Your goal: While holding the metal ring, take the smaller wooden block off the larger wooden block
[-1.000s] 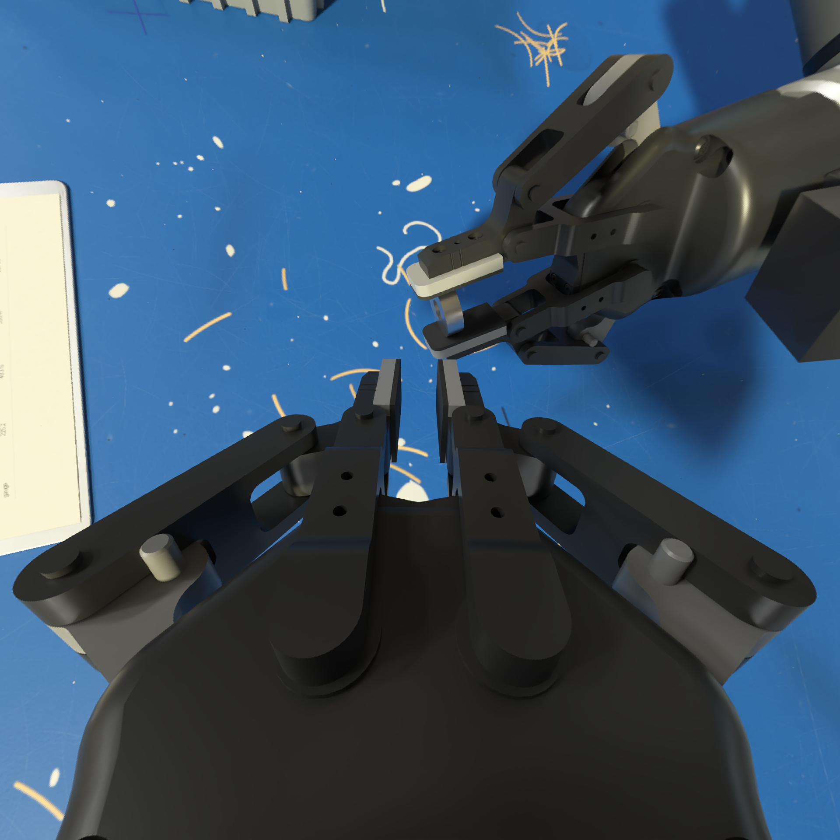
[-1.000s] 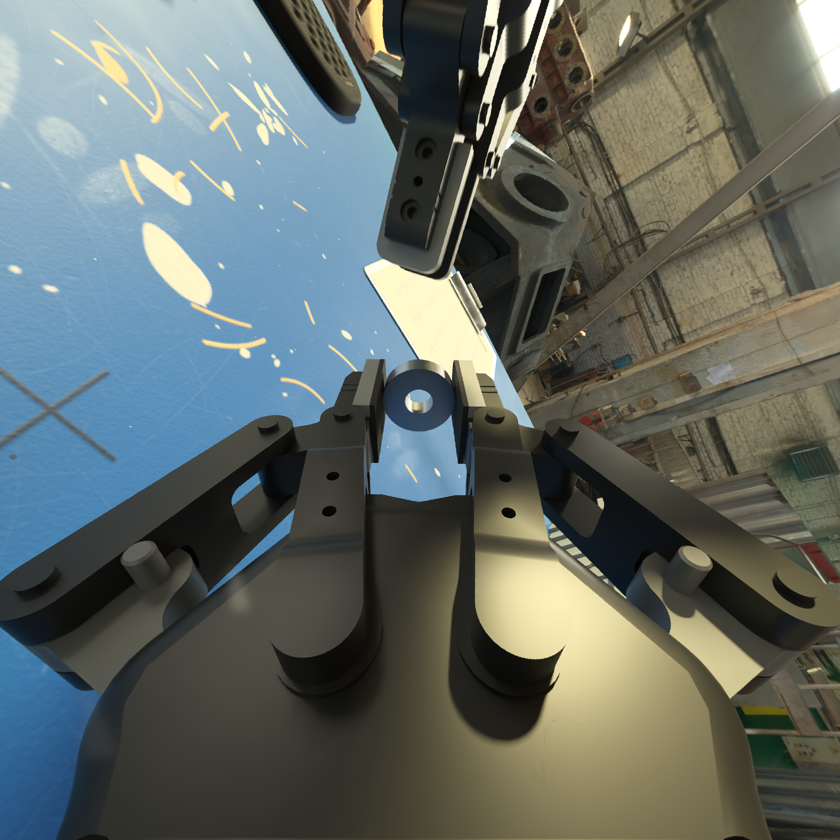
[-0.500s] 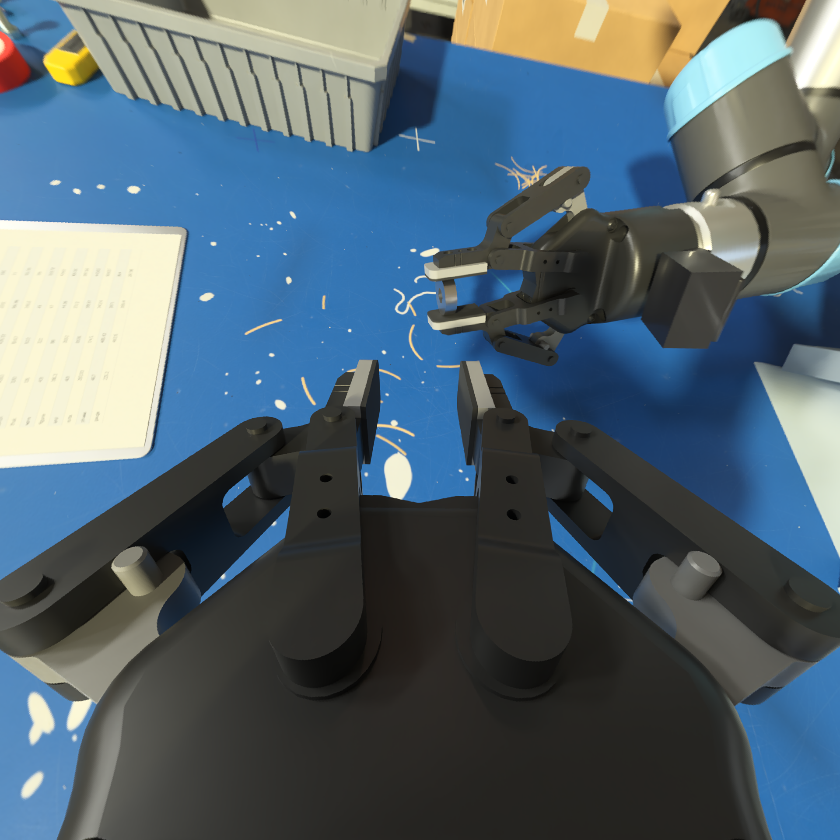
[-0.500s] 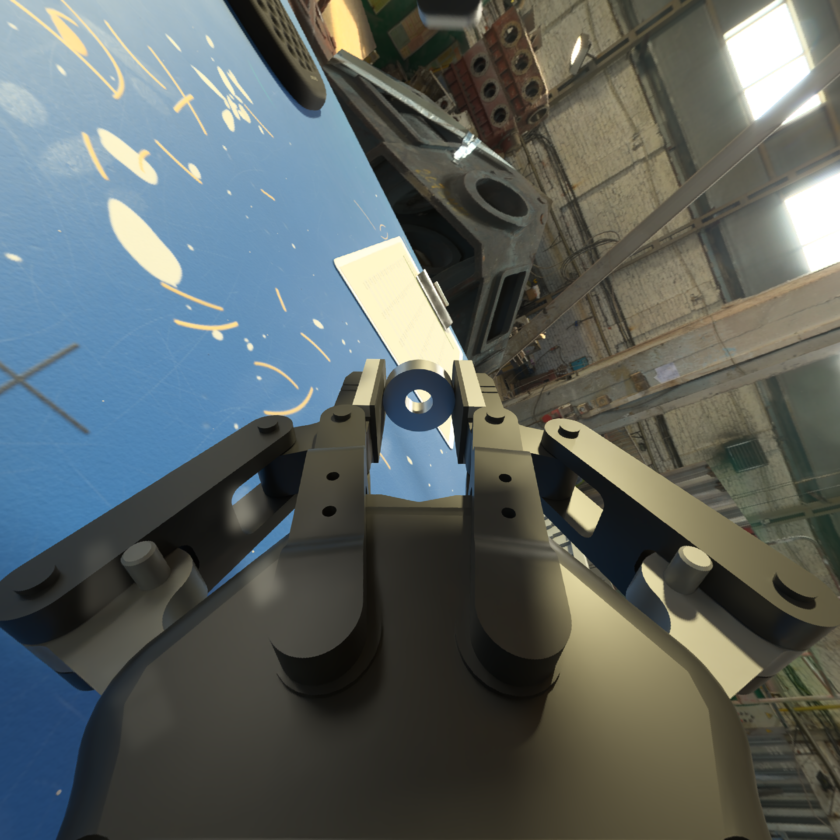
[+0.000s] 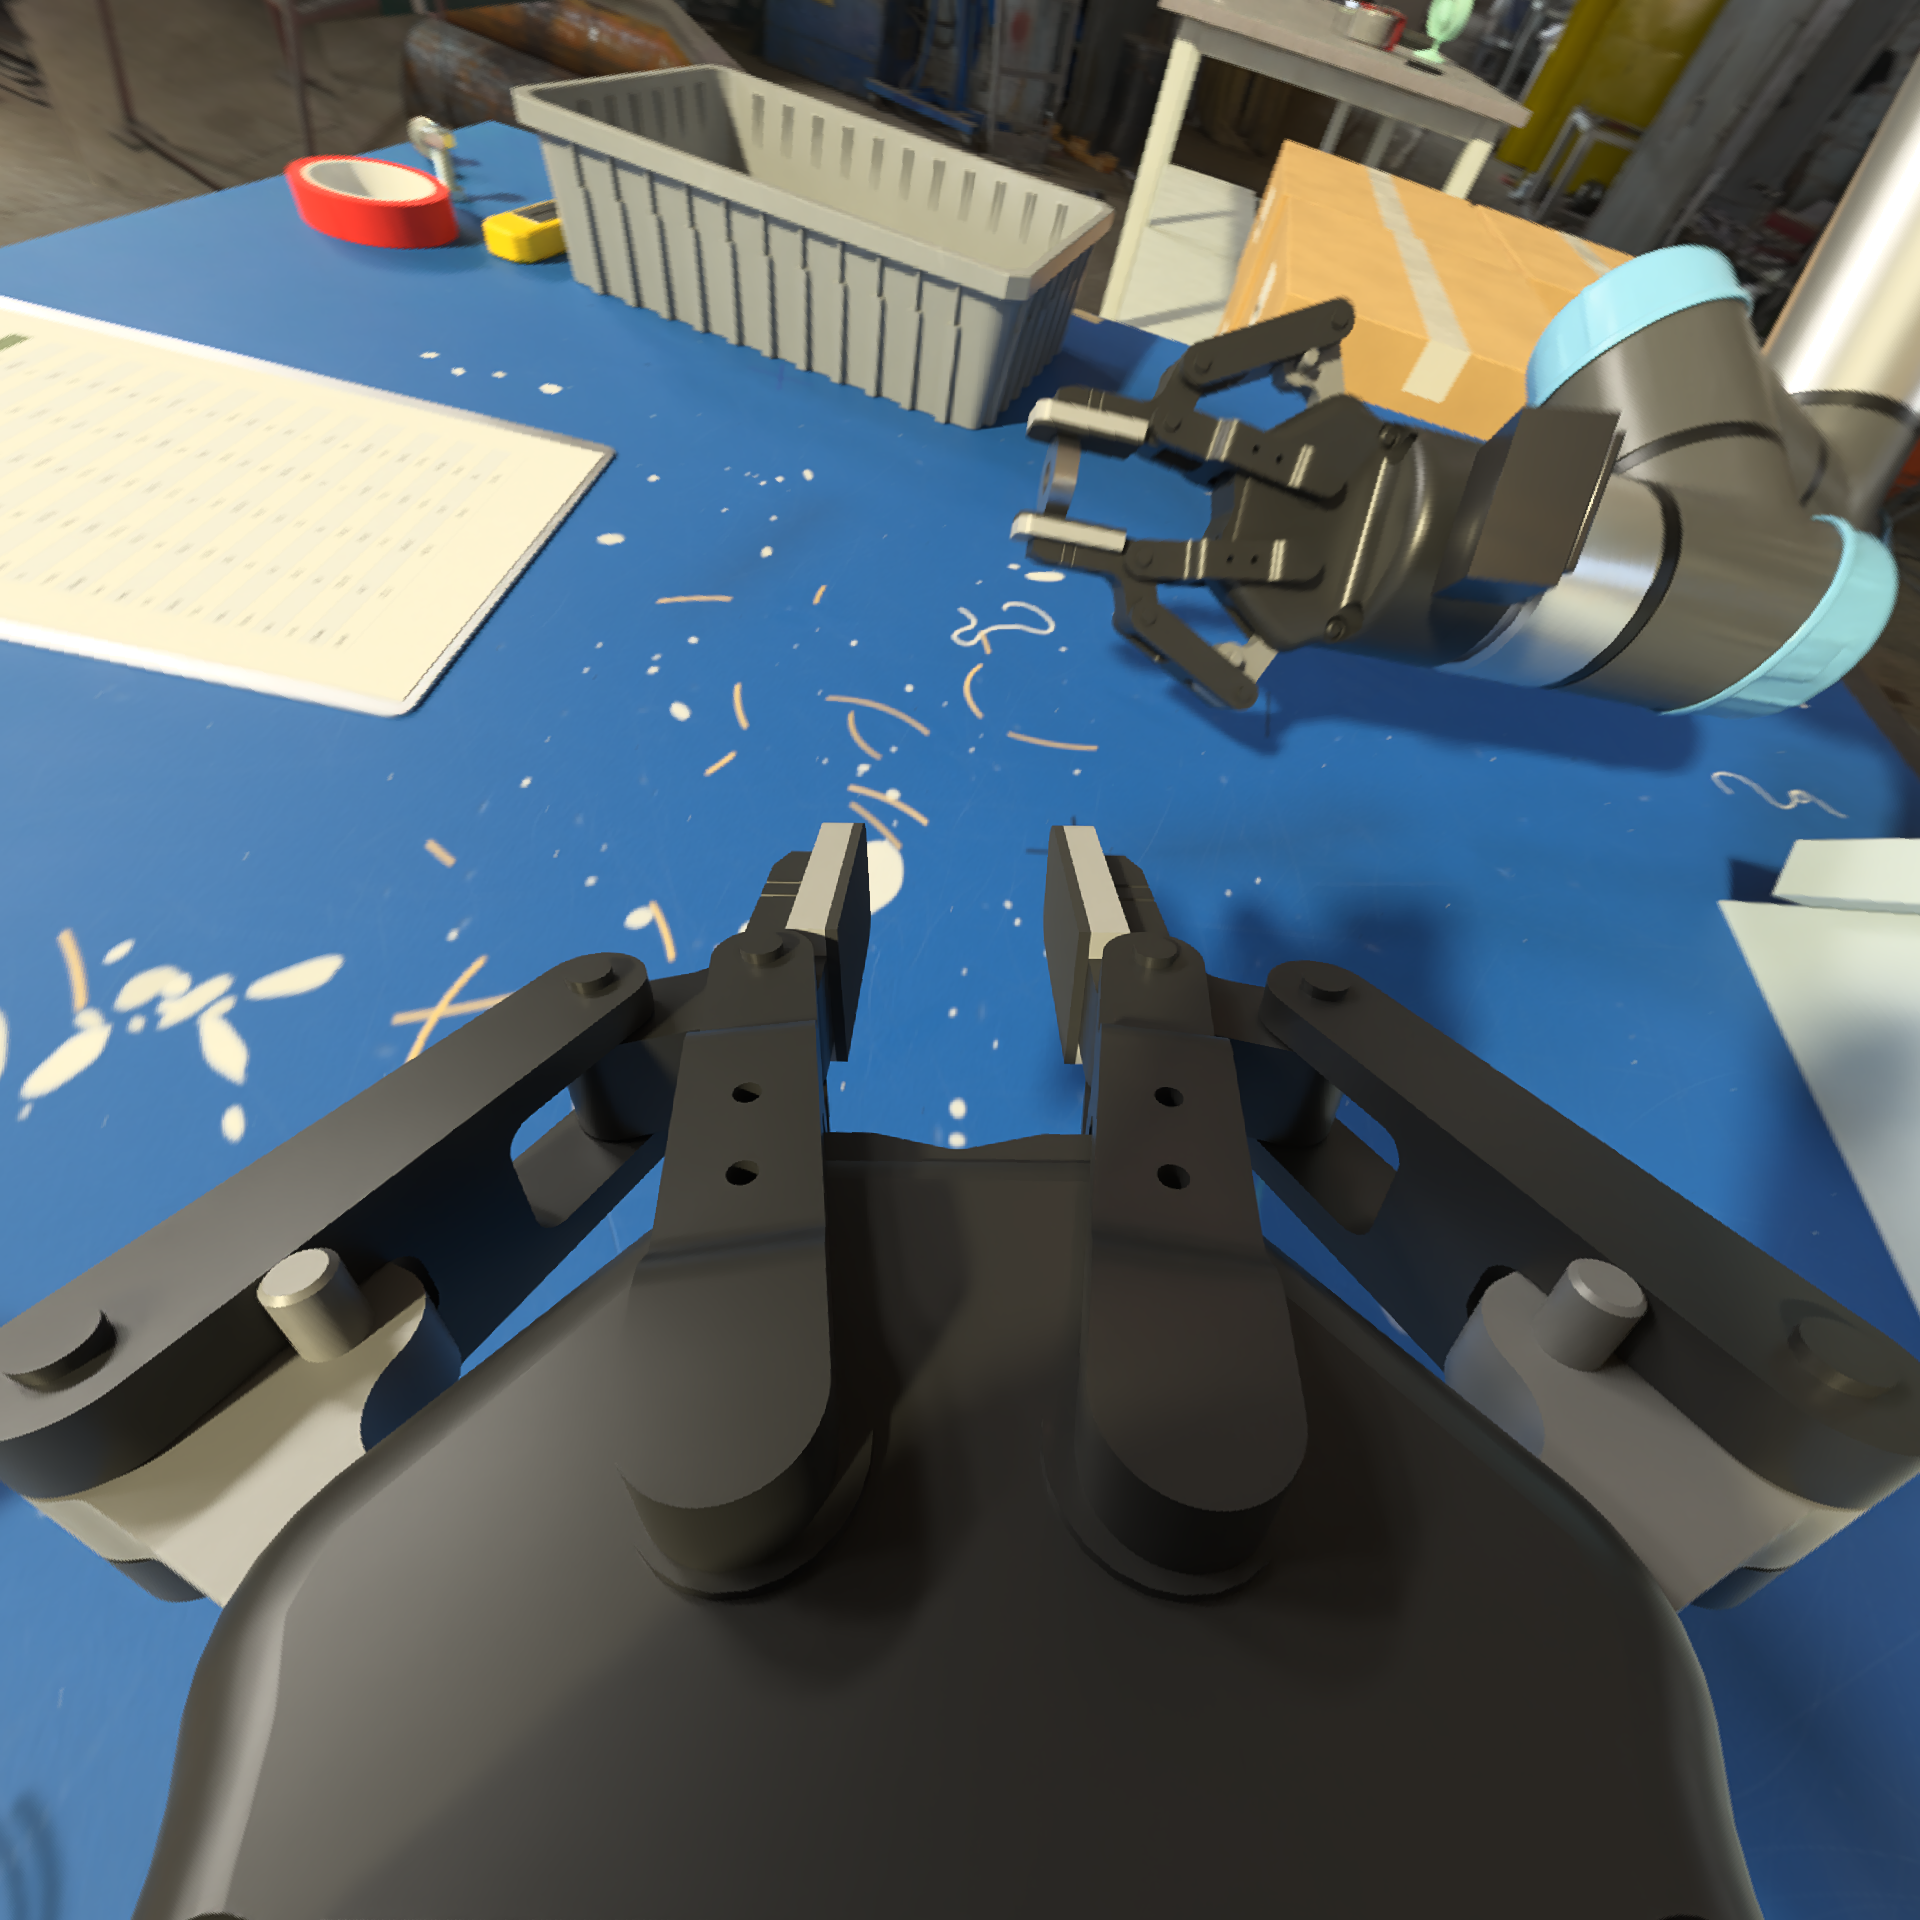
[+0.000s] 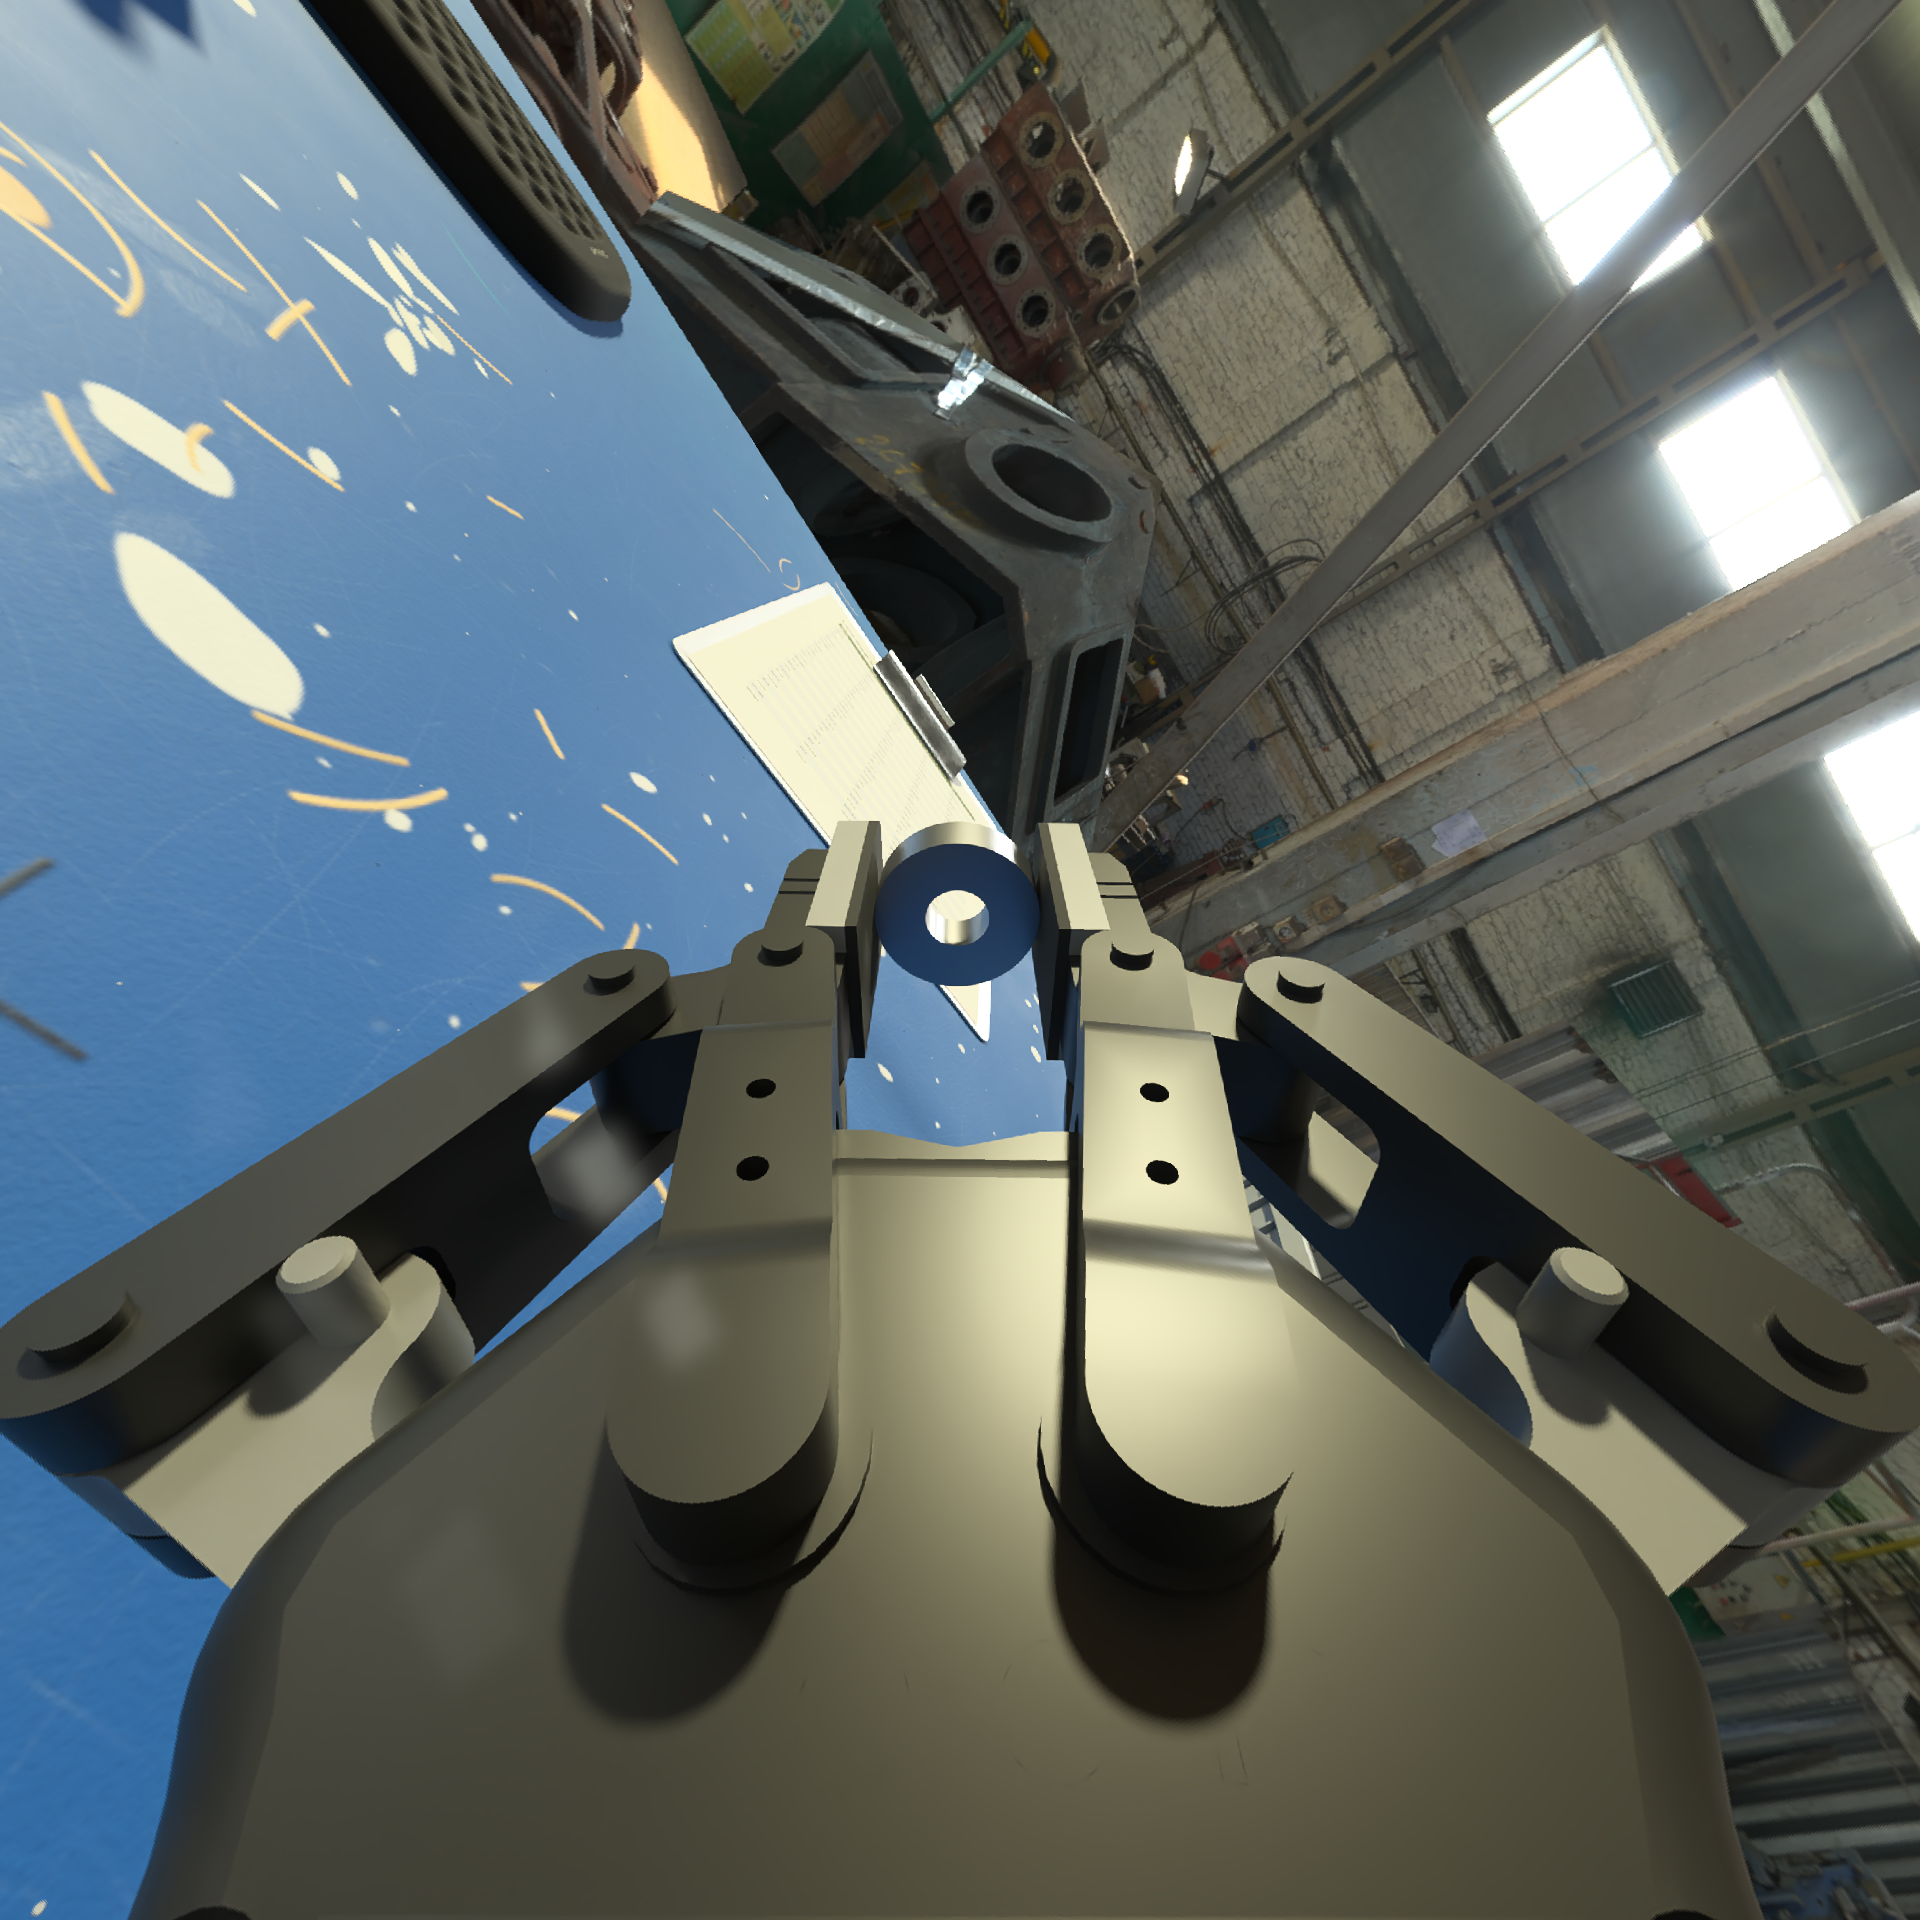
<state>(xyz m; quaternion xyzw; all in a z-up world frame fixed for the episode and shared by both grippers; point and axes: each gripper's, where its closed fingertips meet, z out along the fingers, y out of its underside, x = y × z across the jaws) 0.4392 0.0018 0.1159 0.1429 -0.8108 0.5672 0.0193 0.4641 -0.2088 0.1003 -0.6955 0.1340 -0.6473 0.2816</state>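
My right gripper (image 6: pixel 958 850) is shut on the metal ring (image 6: pixel 912 935), a small flat washer held by its rim between the two pads. In the left wrist view the right gripper (image 5: pixel 1070 480) hovers above the blue table (image 5: pixel 312 831) at the upper right, with the ring (image 5: pixel 1054 480) edge-on between its fingertips. My left gripper (image 5: pixel 954 868) is open and empty above the table's middle, well short of the right gripper. Neither wooden block shows in any view.
A grey slatted bin (image 5: pixel 810 249) stands at the back, with a red tape roll (image 5: pixel 369 197) and a yellow item (image 5: pixel 525 234) to its left. A clipboard with paper (image 5: pixel 260 520) lies at the left. A white sheet (image 5: pixel 1849 987) lies at the right edge. A black perforated pad (image 6: pixel 488 156) lies farther off.
My left gripper has drawn back and risen from the right gripper, and its jaws have opened wider. The right gripper has lifted slightly, still shut on the ring.
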